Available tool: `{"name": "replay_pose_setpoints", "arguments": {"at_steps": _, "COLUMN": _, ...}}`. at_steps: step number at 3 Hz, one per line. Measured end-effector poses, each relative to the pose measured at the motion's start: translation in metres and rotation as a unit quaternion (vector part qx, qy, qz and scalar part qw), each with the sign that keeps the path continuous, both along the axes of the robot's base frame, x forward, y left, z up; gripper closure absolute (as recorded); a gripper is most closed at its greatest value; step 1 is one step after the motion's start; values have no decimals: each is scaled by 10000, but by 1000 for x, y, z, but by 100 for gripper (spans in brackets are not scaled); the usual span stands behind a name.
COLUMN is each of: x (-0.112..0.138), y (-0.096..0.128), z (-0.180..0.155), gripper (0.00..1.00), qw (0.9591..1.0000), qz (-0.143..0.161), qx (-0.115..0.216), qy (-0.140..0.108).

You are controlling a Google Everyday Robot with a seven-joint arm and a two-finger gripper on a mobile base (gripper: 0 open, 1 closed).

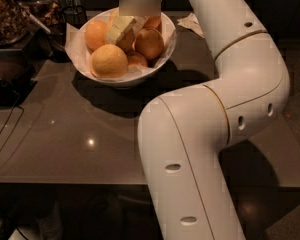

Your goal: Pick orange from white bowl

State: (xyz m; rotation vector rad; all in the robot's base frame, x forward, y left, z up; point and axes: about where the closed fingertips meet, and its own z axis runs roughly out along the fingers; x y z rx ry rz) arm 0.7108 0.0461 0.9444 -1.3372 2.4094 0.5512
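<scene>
The white bowl [121, 79], lined with crinkled white paper [75, 40], stands at the back of the grey table and holds several oranges. A yellowish orange [109, 60] lies at the bowl's front left, another [95, 33] behind it, and a darker one [149, 43] at the right. My gripper [129, 31] reaches down from the top edge into the middle of the bowl. Its pale fingers [118, 28] are spread among the fruit, with a partly hidden orange [127, 40] between them. It holds nothing that I can see.
My white arm [215, 134] fills the right and front of the view. Jars of dark food [5, 14] and a dark cup [75, 16] stand at the back left. A crumpled napkin [192, 21] lies right of the bowl. A cable [2, 134] runs along the left.
</scene>
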Motion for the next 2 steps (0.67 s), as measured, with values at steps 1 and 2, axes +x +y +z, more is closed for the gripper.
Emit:
{"name": "replay_pose_setpoints", "arguments": {"at_steps": 1, "x": 0, "y": 0, "z": 0, "gripper": 48, "qw": 10000, "qz": 0, "qx": 0, "qy": 0}}
{"name": "replay_pose_setpoints", "arguments": {"at_steps": 2, "x": 0, "y": 0, "z": 0, "gripper": 71, "qw": 10000, "qz": 0, "qx": 0, "qy": 0}}
